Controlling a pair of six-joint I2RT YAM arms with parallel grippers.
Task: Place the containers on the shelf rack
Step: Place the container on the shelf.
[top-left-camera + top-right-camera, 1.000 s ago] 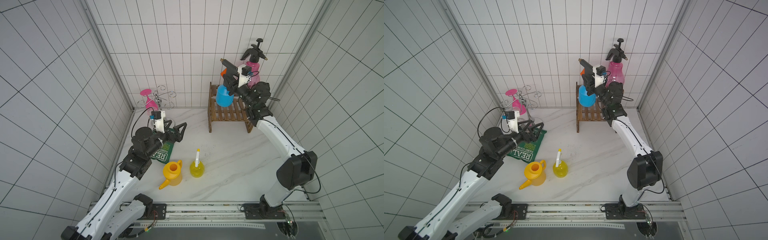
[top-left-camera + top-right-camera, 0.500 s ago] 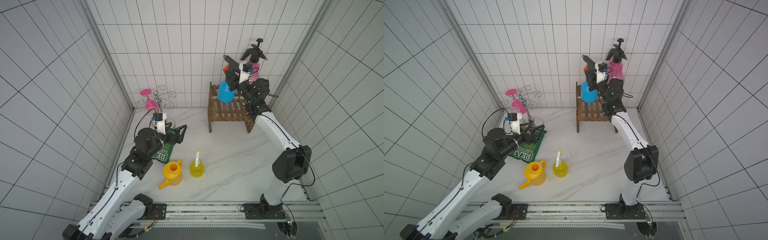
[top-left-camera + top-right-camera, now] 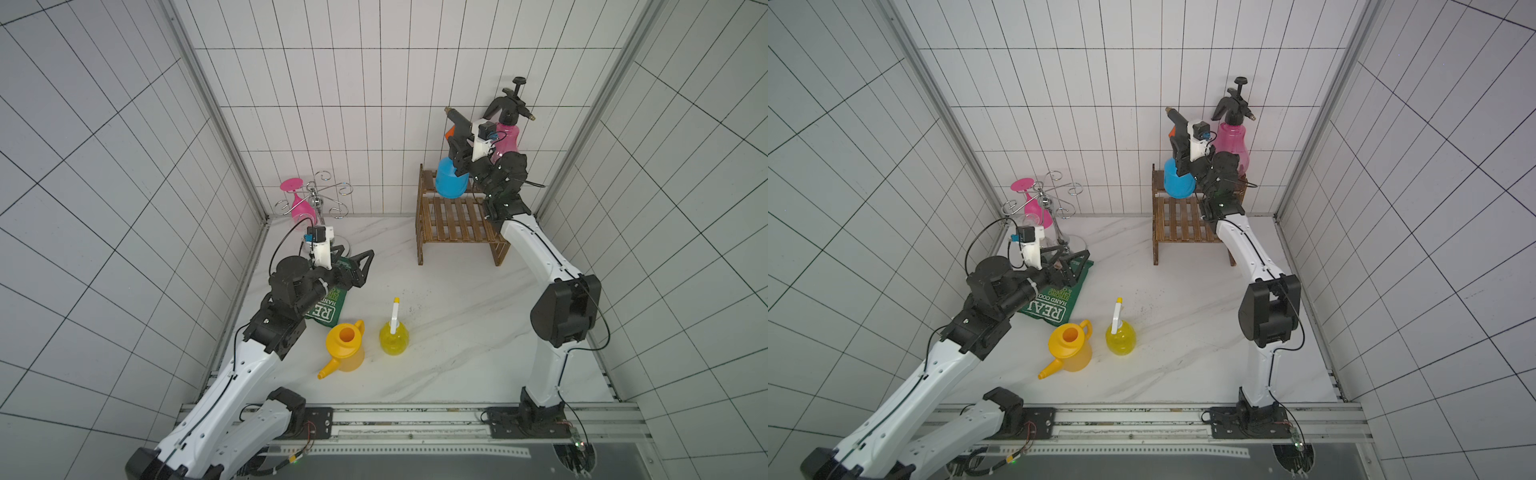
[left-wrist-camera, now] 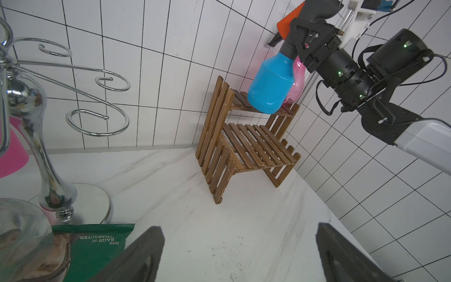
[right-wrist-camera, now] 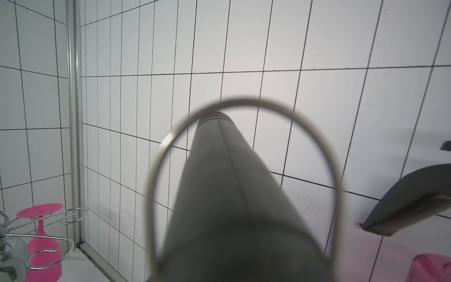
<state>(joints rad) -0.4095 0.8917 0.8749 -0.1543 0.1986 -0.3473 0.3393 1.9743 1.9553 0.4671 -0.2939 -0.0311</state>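
The blue sprayer [image 4: 271,85] hangs tilted over the upper tier of the shelf rack [image 3: 457,226], with its base at that tier's front slats. Whether it bears on the wood cannot be told. The right tool [image 3: 457,145] is clamped narrowly on the black nozzle neck, likely because that is the only part slim enough for the jaws. The high hold also leaves the wide body free to go down first. The pink sprayer [image 3: 508,139] stands upright on the same tier, just beside, so the blue one is apparently aimed at the free end. The lower tier carries nothing. The watering can [image 3: 345,347] and yellow trigger bottle [image 3: 394,340] stand on the table [image 3: 457,332], well apart from the rack. The left tool [image 3: 352,257] hovers spread wide and empty above the green snack bag [image 3: 328,311], probably parked clear of the work.
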